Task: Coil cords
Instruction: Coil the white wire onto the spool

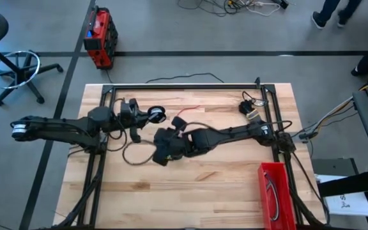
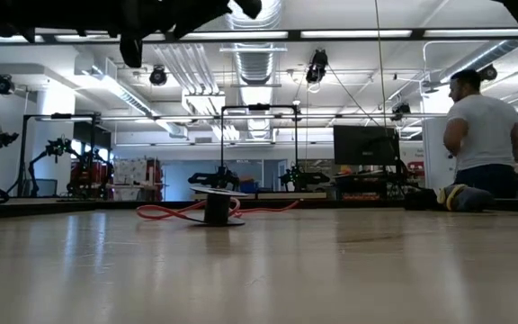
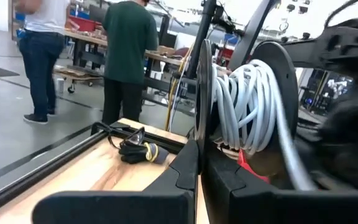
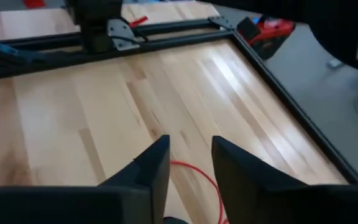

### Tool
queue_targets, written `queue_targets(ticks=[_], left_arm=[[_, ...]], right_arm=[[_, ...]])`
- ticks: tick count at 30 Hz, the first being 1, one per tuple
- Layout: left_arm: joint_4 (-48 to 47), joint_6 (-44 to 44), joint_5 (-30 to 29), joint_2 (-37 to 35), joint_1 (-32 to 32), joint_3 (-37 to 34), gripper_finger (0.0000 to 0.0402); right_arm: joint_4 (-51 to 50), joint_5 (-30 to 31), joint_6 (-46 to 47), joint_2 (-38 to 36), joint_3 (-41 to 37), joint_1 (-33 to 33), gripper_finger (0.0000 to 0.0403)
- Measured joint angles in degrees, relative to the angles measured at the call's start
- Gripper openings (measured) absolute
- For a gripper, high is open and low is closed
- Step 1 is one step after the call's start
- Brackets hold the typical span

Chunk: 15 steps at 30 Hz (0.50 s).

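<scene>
1. High view: the left gripper (image 1: 135, 119) is at the far left-centre of the bench (image 1: 222, 185), right beside a spool (image 1: 156, 115). The right gripper (image 1: 165, 152) reaches to the middle. A red cord (image 1: 185, 117) lies slack nearby, and a small black bundle (image 1: 250, 108) sits by the far right rail. A red bin (image 1: 275, 195) at the near right corner holds 1 thin cord; nothing else can be made out in it.
2. Low view: the red cord (image 2: 174, 212) trails loose on the bench around a small dark spool (image 2: 217, 206), so it looks uncoiled.
3. Left wrist view: the left gripper's fingers (image 3: 188, 171) are pressed on a spool disc (image 3: 203, 93), with white cord (image 3: 244, 102) wound on the spool. This cord seems largely done.
4. Right wrist view: the right gripper (image 4: 190, 163) is apart and empty above the red cord (image 4: 197, 174). The red cord appears left to coil.
</scene>
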Motion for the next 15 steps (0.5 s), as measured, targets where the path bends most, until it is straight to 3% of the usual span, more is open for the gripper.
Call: queue_targets(ticks=[12,15], left_arm=[[-1.86,1.09,0.33,-1.5,-0.04,-0.04,0.0],[-1.71,1.09,1.75,-1.88,-0.07,-0.04,0.0]], right_arm=[[1.81,7.92,-4.64,0.02,-0.21,6.09,0.0158],[7.85,8.43,-7.73,0.02,-1.64,6.23,0.016]])
